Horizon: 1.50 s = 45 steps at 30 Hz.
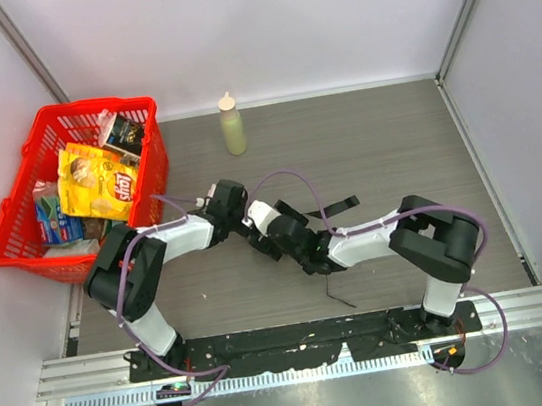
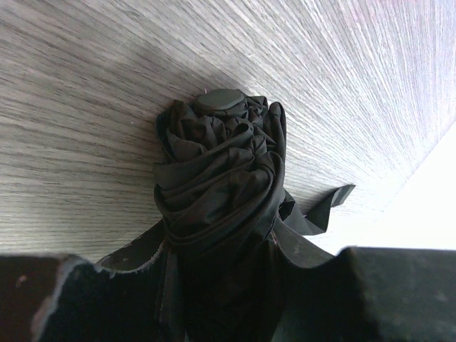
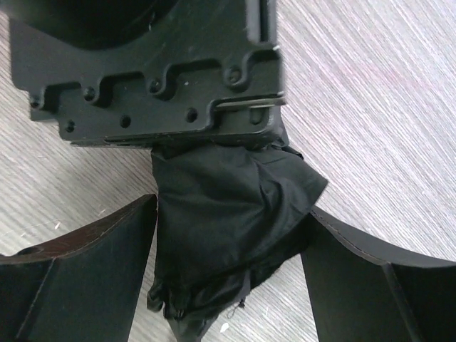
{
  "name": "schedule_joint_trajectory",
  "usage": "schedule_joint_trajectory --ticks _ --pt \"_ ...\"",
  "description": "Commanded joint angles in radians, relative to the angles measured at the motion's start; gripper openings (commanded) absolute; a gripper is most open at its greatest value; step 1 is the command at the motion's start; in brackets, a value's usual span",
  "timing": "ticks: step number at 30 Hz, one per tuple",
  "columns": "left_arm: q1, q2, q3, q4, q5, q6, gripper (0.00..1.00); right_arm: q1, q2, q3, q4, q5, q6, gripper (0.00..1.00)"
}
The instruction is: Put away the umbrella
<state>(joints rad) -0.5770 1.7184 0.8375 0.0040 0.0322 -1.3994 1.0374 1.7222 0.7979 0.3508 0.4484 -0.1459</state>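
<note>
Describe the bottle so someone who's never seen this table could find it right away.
Start at the wooden table and look to its far edge by the back wall, just right of the red basket. The bottle stands upright there alone, pale yellow-green with a small cap, the only bottle around.

In the left wrist view the black fabric compact umbrella (image 2: 221,178) lies partly hidden behind the left gripper (image 2: 228,292) and runs off the bottom edge, so we lose its near end. In the right wrist view the left gripper's body hides the umbrella's far part (the bottom edge cuts its tip too), and we cannot tell whether the fingers of the right gripper (image 3: 228,278) touch the fabric. From above, both grippers cover nearly all of it.
</note>
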Motion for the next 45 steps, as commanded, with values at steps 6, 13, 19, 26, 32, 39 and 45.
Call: schedule_joint_trajectory --ticks 6,13,19,26,32,39,45 --pt "-0.017 0.089 -0.067 -0.332 -0.003 0.005 0.0 0.007 0.145 0.004 0.175 0.141 0.025 0.55" --pt "-0.029 0.079 -0.078 -0.279 -0.063 0.046 0.02 0.0 0.128 -0.103 0.272 0.012 0.21 0.01" --pt "-0.043 0.037 -0.144 -0.185 -0.116 0.092 0.5 -0.059 0.048 -0.203 0.399 -0.239 0.367 0.01" --pt "-0.055 0.012 -0.158 -0.174 -0.184 0.138 0.6 -0.232 0.017 -0.278 0.602 -0.664 0.632 0.01" --pt "-0.061 0.04 -0.17 -0.11 -0.175 0.155 0.41 -0.332 0.075 -0.266 0.741 -0.907 0.836 0.01" --pt "-0.063 -0.006 -0.189 -0.087 -0.164 0.163 0.0 -0.346 0.085 -0.236 0.61 -0.976 0.875 0.04" --pt "-0.063 -0.006 -0.169 -0.163 -0.117 0.1 0.0 -0.341 -0.174 -0.163 0.03 -0.751 0.593 0.52"
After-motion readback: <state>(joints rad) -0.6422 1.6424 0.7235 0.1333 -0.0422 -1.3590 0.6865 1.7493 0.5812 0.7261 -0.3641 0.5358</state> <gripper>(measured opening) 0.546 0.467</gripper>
